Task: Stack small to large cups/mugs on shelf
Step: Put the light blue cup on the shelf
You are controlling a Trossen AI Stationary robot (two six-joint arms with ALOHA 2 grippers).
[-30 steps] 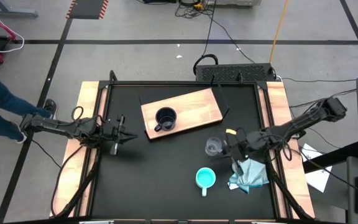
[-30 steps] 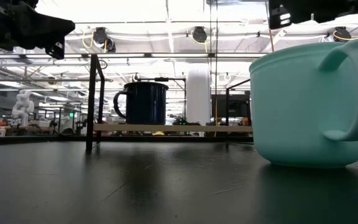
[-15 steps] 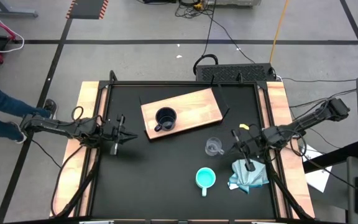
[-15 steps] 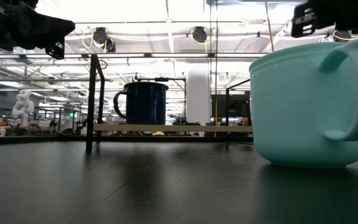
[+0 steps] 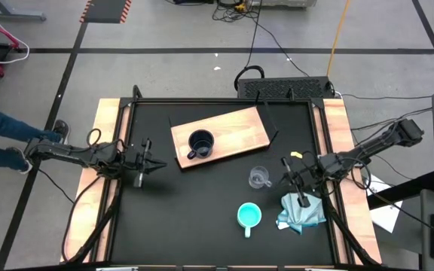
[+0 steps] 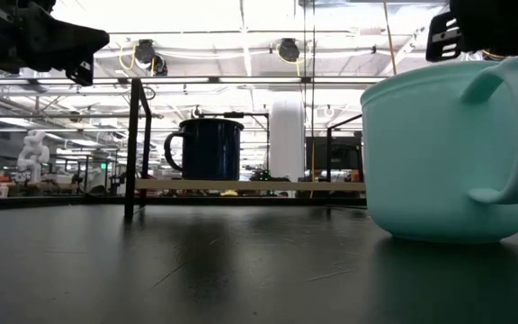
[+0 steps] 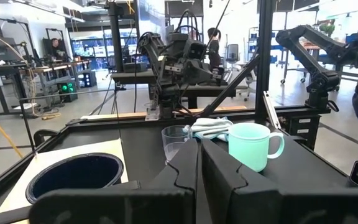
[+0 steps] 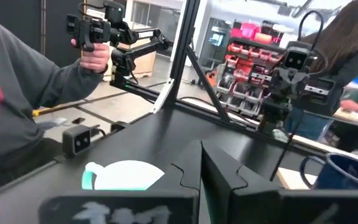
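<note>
— So, how far along is the stacking?

— Barely begun, by my judgement; the black mug (image 5: 200, 142) stands upright on the shelf (image 5: 239, 129); the small clear glass cup (image 5: 258, 178) and the turquoise mug (image 5: 249, 216) sit apart on the black tabletop (image 5: 202, 211), neither nested in anything.

— And the grippers?

— The right gripper (image 5: 293, 181) hangs just beside the glass cup, above the light-blue cloth (image 5: 301, 211); fingers closed together, holding nothing; the left gripper (image 5: 143, 162) waits at the table's left edge, likewise pinched closed and empty.

— Any markings?

— None legible on mugs or board.
</note>
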